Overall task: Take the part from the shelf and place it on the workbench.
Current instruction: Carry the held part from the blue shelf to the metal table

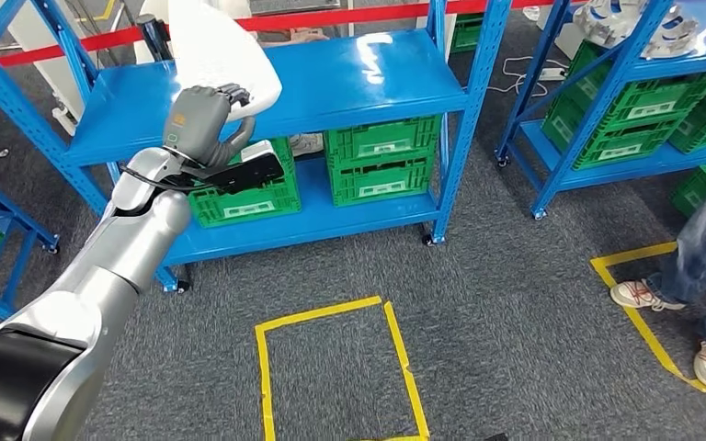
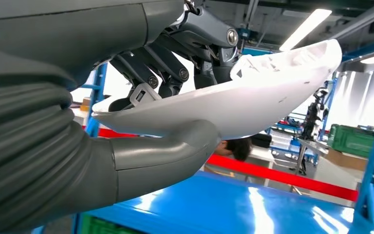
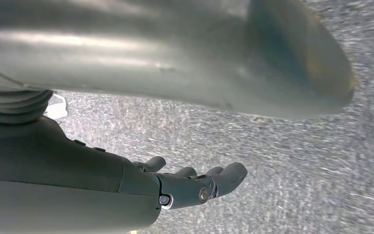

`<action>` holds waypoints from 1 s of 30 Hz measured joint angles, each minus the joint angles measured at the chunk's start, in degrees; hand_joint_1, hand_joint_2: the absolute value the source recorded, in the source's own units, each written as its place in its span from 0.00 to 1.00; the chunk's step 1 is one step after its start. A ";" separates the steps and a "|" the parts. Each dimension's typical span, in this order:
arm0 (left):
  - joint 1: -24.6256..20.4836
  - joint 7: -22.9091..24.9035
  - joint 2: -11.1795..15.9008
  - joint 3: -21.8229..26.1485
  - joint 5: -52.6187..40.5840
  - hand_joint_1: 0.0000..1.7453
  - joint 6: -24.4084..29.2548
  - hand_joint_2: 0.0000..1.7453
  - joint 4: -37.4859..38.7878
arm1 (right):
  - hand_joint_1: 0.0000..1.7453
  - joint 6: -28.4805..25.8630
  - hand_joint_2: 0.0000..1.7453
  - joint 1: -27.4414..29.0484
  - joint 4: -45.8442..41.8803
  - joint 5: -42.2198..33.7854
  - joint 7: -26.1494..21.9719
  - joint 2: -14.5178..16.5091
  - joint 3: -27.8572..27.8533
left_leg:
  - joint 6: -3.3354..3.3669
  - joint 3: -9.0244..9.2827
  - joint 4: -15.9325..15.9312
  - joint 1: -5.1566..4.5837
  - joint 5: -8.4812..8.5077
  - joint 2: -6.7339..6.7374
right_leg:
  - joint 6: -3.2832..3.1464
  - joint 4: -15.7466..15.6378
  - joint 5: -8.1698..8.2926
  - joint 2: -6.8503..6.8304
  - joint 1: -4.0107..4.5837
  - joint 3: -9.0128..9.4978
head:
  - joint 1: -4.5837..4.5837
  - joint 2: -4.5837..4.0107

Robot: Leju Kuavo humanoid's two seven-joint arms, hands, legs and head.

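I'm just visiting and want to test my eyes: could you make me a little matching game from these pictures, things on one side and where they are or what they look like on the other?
Things:
1. white part
2. green crates
3. yellow tape square
4. right hand

Descriptions:
A. marked on the grey carpet
B. hanging above the floor, holding nothing
C. held by the left hand above the blue shelf
D. standing on the shelf's lower level

Pairs: 1-C, 2-D, 3-A, 4-B
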 joint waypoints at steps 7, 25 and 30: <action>-0.15 -0.31 0.47 0.00 -0.12 1.00 0.26 1.00 -0.44 | 0.00 -0.20 0.00 0.07 0.00 0.00 0.00 0.08 0.00 | 2.05 3.74 -7.78 -0.75 -1.94 -0.05 | 1.78 -0.69 2.99 -0.05 -0.07 -1.06 | 0.14 0.00; -1.22 -2.50 -2.16 -0.02 0.75 1.00 -1.35 1.00 0.63 | 0.00 -1.85 0.00 0.04 -0.02 -1.23 0.53 0.27 -0.63 | 2.81 -5.41 -8.53 -1.10 7.51 0.47 | 0.24 -0.67 -7.30 0.13 0.64 8.29 | 0.45 0.00; -1.28 -2.18 -2.46 -0.02 0.73 1.00 -1.47 1.00 1.11 | 0.00 -3.19 0.00 0.08 -0.02 -1.54 -0.25 0.45 -1.18 | 2.99 -5.97 -8.99 -1.20 8.94 0.44 | 0.37 -0.56 -6.52 0.15 0.46 7.50 | 0.32 0.00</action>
